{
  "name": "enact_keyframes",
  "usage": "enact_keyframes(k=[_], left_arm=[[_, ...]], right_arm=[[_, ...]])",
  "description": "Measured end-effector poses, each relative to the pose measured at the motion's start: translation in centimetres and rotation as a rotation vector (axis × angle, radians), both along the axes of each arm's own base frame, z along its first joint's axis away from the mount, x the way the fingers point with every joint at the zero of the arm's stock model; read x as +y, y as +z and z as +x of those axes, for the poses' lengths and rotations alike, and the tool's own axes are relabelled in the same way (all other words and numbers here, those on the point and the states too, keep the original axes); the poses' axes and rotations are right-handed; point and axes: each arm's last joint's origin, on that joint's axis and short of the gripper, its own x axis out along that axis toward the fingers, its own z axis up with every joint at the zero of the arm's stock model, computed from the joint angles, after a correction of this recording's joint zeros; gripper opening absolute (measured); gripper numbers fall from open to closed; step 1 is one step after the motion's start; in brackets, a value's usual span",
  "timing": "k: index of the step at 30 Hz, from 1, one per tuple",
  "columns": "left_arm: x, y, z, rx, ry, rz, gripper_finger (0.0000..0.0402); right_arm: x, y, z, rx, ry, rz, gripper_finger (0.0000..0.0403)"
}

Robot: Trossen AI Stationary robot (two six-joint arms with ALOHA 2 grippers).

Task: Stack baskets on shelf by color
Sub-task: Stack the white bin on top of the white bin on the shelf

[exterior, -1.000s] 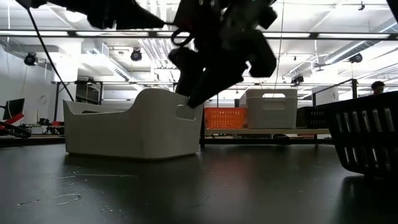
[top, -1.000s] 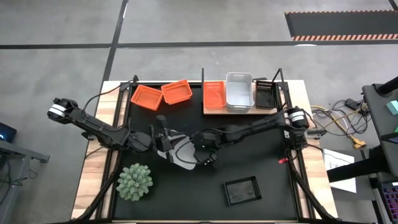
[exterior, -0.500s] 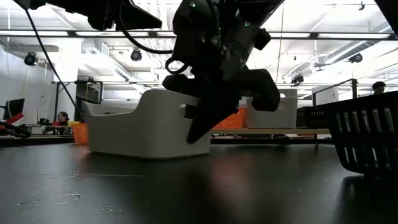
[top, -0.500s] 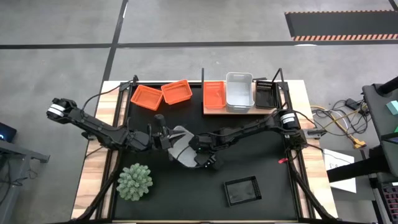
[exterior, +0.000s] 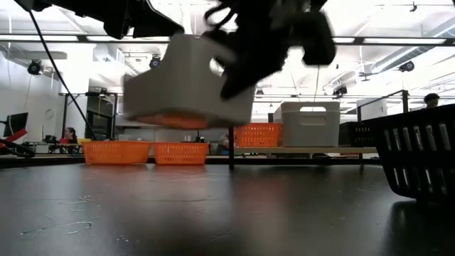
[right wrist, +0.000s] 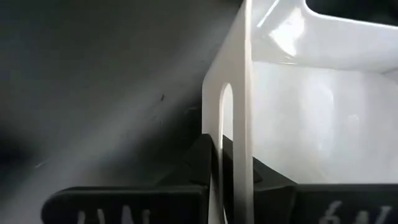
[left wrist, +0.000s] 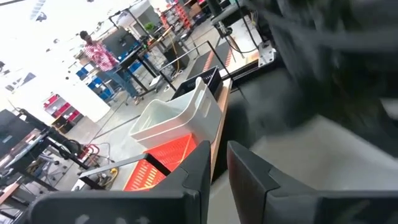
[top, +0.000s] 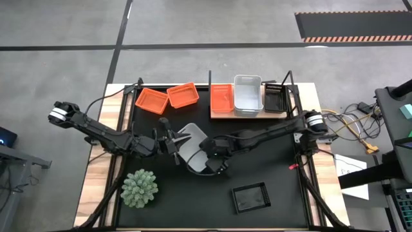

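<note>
The right end effector [top: 212, 162] is clamped on the end wall of a white basket [top: 193, 148], one finger inside and one outside the wall beside its handle slot, as the right wrist view shows [right wrist: 233, 155]. In the low view the white basket [exterior: 188, 89] hangs clear of the desk [exterior: 213, 213], tilted, with nothing beneath it. The left end effector [top: 172, 143] sits just beside the opposite end of the same basket, its fingers [left wrist: 245, 180] drawn close together with only a narrow gap and holding nothing. Both arms meet near the middle of the desk's black mat [top: 257, 174]. At the far edge of the mat, two orange baskets [top: 168, 98] lie side by side, touching. To their right stands the shelf [top: 248, 115], carrying an orange basket [top: 221, 98], a deeper white basket [top: 247, 95] and a black basket [top: 274, 96] in a row. A further black basket [top: 251, 197] lies on the mat near the front right, well apart from the arms. A green spiky plant [top: 140, 189] stands at the front left of the mat.
</note>
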Motion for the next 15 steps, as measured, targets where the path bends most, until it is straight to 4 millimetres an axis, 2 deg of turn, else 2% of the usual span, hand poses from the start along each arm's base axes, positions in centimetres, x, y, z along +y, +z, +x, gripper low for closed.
enact_keyframes(k=[4,10,15], left_arm=[[0.0,0.2,0.0,-0.01,0.0,-0.006,0.0038],[-0.1,0.7,0.1,-0.059,-0.001,-0.022,0.0038],[-0.1,0.9,0.1,-0.084,-0.001,-0.031,0.0038]], right_arm=[[0.4,3.2,-2.1,-0.003,-0.055,0.017,0.0009],[-0.3,7.7,-5.5,-0.009,-0.209,0.098,0.0009],[-1.4,10.5,-8.2,-0.061,-0.408,0.026,0.0009]])
